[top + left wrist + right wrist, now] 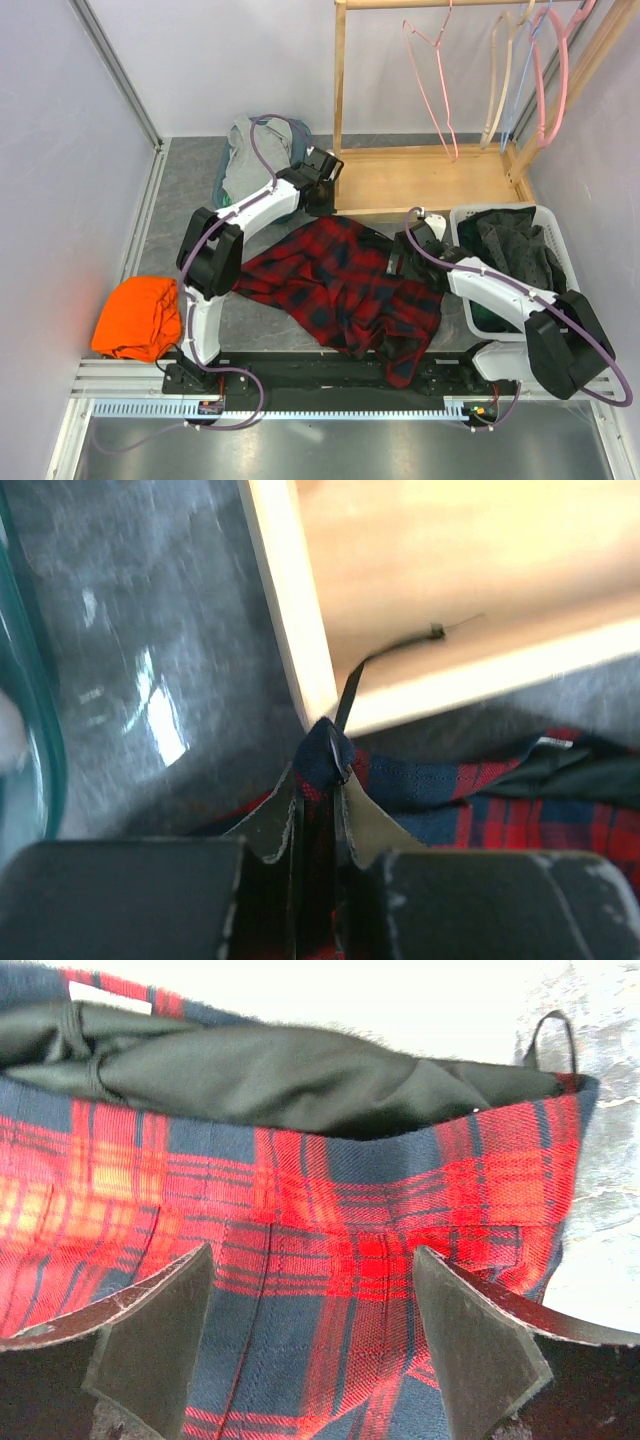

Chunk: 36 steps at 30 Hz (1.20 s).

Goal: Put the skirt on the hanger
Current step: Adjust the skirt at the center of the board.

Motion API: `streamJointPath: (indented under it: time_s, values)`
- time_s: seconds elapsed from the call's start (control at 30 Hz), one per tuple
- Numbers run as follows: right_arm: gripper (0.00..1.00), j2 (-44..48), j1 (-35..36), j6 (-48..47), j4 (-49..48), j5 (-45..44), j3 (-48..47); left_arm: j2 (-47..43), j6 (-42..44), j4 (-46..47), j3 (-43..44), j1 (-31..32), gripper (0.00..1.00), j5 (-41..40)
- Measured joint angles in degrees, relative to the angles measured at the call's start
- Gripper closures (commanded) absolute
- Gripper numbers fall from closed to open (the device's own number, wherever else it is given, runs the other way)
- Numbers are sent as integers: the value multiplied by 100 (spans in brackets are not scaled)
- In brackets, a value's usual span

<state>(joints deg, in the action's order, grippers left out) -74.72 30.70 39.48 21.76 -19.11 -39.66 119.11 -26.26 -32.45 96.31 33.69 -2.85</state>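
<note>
The skirt (340, 285) is a red and navy tartan with a black lining. It lies spread and rumpled across the middle of the grey table (190, 180), between the two arms, its lower hem reaching the near edge and its waistband turned toward the far side, just in front of the wooden rack base (430, 180). The left gripper (322, 200) is pinched tight on one corner of the waistband, right beside the near-left corner of that base; in the left wrist view the cloth bunches up between the closed fingers (290, 830), and a thin black hanging loop (350, 685) stands out from the pinched corner. The right gripper (405, 255) hovers over the other end of the waistband with its jaws spread wide, the tartan showing between them and nothing held. A small white tag (105, 993) is sewn inside the waistband, but any writing on it is too washed out to read. The hangers (543, 110) hang from the rack at the far right, their hooks cut off by the top of the frame. Much of the skirt's lining is folded under and out of sight.
</note>
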Motion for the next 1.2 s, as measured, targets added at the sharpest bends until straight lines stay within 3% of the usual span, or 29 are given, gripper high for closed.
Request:
streamJointPath:
  time_s: [0.37, 0.63, 0.73, 0.83, 0.9, 0.93, 1.0, 1.03, 1.2]
  values:
    - [6, 245, -317, 13, 302, -424, -15, -1062, 17, -107, -1012, 76, 98, -363]
    - [10, -254, -472, -164, 232, -514, -481, -2234, 24, -153, -2122, 76, 98, -514]
    - [20, -577, -470, -240, 72, -356, -511, -2487, 28, -155, -2439, 76, 98, -568]
    - [55, -957, -470, -302, -79, -120, -527, -2586, 42, -164, -2581, 72, 98, -612]
    - [66, -1071, -468, -304, -120, 11, -527, -2618, 44, -162, -2621, 68, 98, -629]
    - [77, -1084, -466, -271, -129, 68, -527, -2632, 44, -162, -2627, 68, 98, -647]
    - [84, -1025, -468, -254, -116, 87, -527, -2677, 46, -162, -2629, 66, 98, -723]
    - [95, -960, -468, -234, -92, 81, -527, -2708, 52, -164, -2629, 63, 98, -761]
    - [100, -264, -468, -286, 376, -68, -654, -2758, 122, -400, -2271, -24, 98, -942]
